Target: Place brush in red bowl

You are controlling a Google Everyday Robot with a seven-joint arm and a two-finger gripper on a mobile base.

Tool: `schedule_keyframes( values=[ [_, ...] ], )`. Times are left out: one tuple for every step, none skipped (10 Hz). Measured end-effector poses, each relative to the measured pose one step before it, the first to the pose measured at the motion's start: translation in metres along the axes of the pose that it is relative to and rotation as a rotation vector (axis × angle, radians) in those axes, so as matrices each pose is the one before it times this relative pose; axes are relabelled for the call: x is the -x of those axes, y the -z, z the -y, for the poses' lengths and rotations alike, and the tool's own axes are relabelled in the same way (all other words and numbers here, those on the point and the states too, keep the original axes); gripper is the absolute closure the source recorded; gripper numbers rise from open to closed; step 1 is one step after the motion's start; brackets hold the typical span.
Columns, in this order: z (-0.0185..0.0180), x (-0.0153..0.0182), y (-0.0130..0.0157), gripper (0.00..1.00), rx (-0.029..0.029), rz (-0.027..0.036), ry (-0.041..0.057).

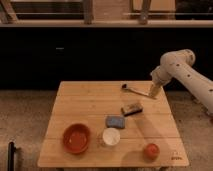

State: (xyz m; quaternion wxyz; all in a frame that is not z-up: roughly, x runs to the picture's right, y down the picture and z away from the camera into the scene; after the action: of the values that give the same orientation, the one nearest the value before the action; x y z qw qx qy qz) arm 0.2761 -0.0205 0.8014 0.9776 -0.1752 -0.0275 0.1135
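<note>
The brush [136,90] lies on the far right part of the wooden table [85,110], pale handle pointing right, small dark head to the left. The red bowl [76,138] sits near the table's front left corner and is empty. My gripper [154,93] hangs from the white arm at the table's far right edge. I cannot tell whether it touches the brush.
A short tan-topped dark block [132,108] lies in the middle right. A blue sponge [115,121] and a white cup [111,136] sit right of the bowl. A small red cup [151,150] stands at the front right.
</note>
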Motion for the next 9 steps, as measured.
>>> schedule_keyframes(
  values=[
    [-0.00043,0.00004,-0.00503,0.20,0.00776,-0.00195,0.02343],
    [-0.00133,0.00171,-0.00924,0.20,0.01469,-0.00286,0.04237],
    [-0.00055,0.00083,-0.00611,0.20,0.00775,-0.00297,0.02577],
    [-0.00097,0.00001,-0.00900,0.20,0.00888,-0.00667,0.03203],
    [0.00085,0.00163,-0.00815,0.20,0.00562,-0.00083,0.03206],
    [0.00057,-0.00149,-0.00619,0.20,0.00307,-0.00043,0.03180],
    [0.00309,-0.00234,-0.00251,0.20,-0.00419,0.00106,0.02350],
    [0.00253,-0.00327,-0.00410,0.20,-0.00087,0.00199,0.01987],
    [0.00240,-0.00294,-0.00372,0.20,0.00218,0.00538,0.01712]
  ],
)
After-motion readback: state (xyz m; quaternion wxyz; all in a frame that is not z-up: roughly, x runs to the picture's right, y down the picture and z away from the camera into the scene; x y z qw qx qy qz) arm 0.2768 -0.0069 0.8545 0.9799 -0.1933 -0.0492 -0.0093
